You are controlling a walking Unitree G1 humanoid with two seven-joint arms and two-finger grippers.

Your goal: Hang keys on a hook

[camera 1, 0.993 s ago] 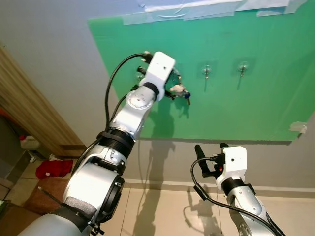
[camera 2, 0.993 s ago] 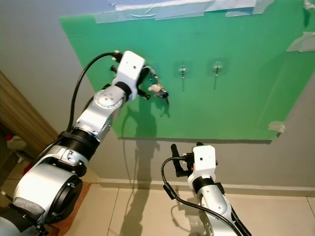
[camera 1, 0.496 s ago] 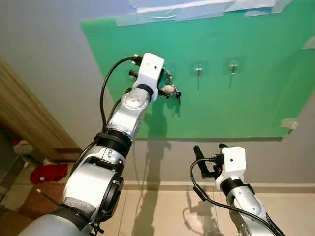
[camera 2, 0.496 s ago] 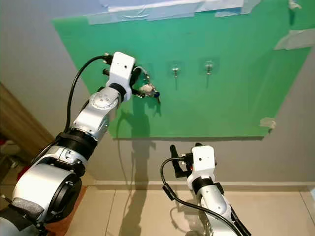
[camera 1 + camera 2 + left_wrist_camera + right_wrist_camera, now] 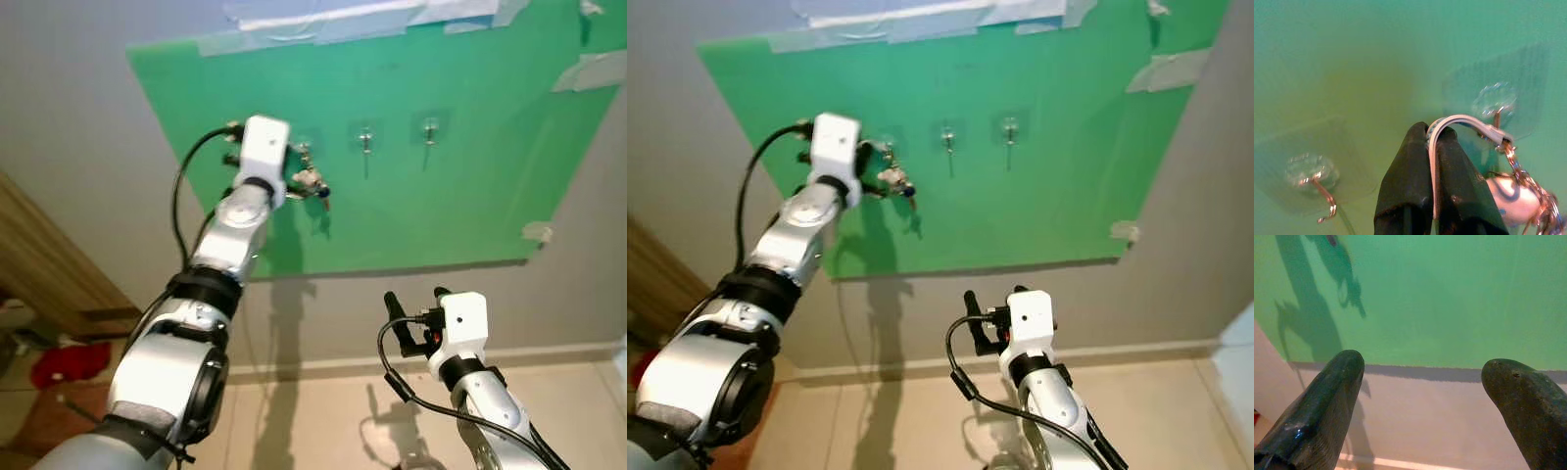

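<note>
- Left eye view: my left arm reaches up to the green board (image 5: 470,157) taped to the wall. My left gripper (image 5: 292,174) sits at the second from the left of the four hooks, and the keys (image 5: 312,183) hang just beside my fingertips, on the side toward the third hook (image 5: 365,140). A fourth hook (image 5: 429,129) sits further along toward my right. My right gripper (image 5: 416,311) is low, below the board's bottom edge, its two black fingers pointing up and standing apart with nothing between them.
- Right eye view: the same scene. The keys (image 5: 895,179) dangle against the board, close under the second hook from the left, with their shadow on the green below. The other three hooks carry nothing.
- Left wrist view: my two black fingers (image 5: 1405,181) are pressed together on a pale key strap (image 5: 1459,122). The strap arches from between my fingertips over to the clear stick-on hook (image 5: 1494,104), where it meets the hook's metal prong; I cannot tell whether it is seated on it. A chain drops from the strap's end to a round pale pinkish fob (image 5: 1512,192) just beside my fingers. Another clear hook (image 5: 1315,178) on the board is bare.
- Right wrist view: my right fingers (image 5: 1317,411) are spread wide, facing the lower part of the green board and the pale wall beneath it.
</note>
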